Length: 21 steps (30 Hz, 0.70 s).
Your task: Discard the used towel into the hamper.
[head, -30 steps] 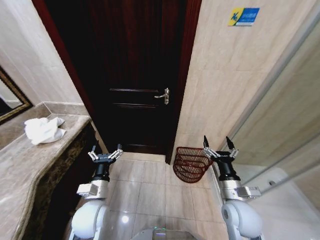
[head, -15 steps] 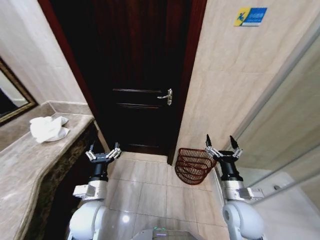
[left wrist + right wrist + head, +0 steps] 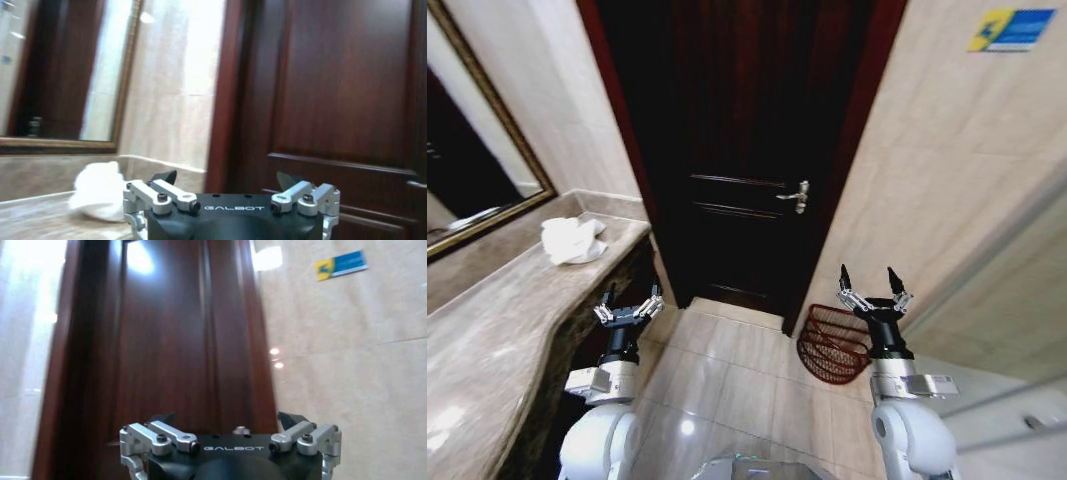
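Observation:
A crumpled white towel [image 3: 571, 241] lies on the marble counter [image 3: 497, 320] at the left, near the wall; it shows again as the towel [image 3: 97, 191] beyond my left gripper [image 3: 227, 179], which is open and empty. The hamper [image 3: 832, 347], a dark reddish-brown openwork wicker basket, stands on the floor by the door frame, right behind my right gripper [image 3: 872, 279]. That right gripper [image 3: 227, 419] is open with nothing in it. In the head view my left gripper [image 3: 630, 303] is raised beside the counter's front edge, well short of the towel.
A dark wooden door [image 3: 747, 150] with a silver lever handle [image 3: 795, 197] stands straight ahead. A framed mirror [image 3: 482, 170] hangs above the counter. Beige tiled walls close in on the right, with a blue-yellow sign [image 3: 1011, 29]. Glossy floor tiles [image 3: 727, 370] lie between my arms.
The whole head view has swung to the left: door, hamper and towel have shifted right in the picture, and more of the mirror shows. Both arms hold the same raised pose.

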Available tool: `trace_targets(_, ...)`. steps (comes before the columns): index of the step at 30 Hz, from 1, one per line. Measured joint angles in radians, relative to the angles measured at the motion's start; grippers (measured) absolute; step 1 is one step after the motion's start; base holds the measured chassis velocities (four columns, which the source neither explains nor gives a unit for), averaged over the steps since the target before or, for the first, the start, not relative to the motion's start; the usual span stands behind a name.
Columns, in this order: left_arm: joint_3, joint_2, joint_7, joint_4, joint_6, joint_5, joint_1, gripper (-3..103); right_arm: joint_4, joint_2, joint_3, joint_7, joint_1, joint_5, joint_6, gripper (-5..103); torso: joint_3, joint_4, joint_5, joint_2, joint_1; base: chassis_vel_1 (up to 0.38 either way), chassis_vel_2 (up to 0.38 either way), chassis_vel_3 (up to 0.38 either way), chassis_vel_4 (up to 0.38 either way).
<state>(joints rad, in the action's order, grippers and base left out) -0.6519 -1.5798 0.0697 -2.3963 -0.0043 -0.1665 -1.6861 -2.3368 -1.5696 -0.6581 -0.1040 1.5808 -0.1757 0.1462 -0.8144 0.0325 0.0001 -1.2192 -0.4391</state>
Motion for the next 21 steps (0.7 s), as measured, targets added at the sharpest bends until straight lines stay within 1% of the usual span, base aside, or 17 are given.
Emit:
trace_targets(7, 0.0, -0.001, -0.007, 0.008, -0.01, -0.001, -0.004, 99, -0.006, -0.004, -0.006, -0.003, 0.001, -0.003, -0.015, 100, 0.0, 0.0, 0.0, 0.0, 0.0, 0.123, 0.116, 0.131, 0.132)
trace_targets(18, -0.002, -0.008, -0.003, 0.028, -0.023, 0.006, -0.01, 99, -0.004, -0.003, -0.015, -0.047, -0.002, -0.005, -0.022, 100, 0.0, 0.0, 0.0, 0.0, 0.0, 0.136, 0.121, 0.127, 0.129)
trace_targets(21, -0.01, -0.01, 0.011, 0.046, -0.044, 0.036, 0.001, 99, -0.005, -0.006, -0.019, -0.066, -0.003, -0.001, -0.029, 100, 0.0, 0.0003, -0.0001, 0.0, 0.0, 0.106, 0.116, 0.109, 0.112)
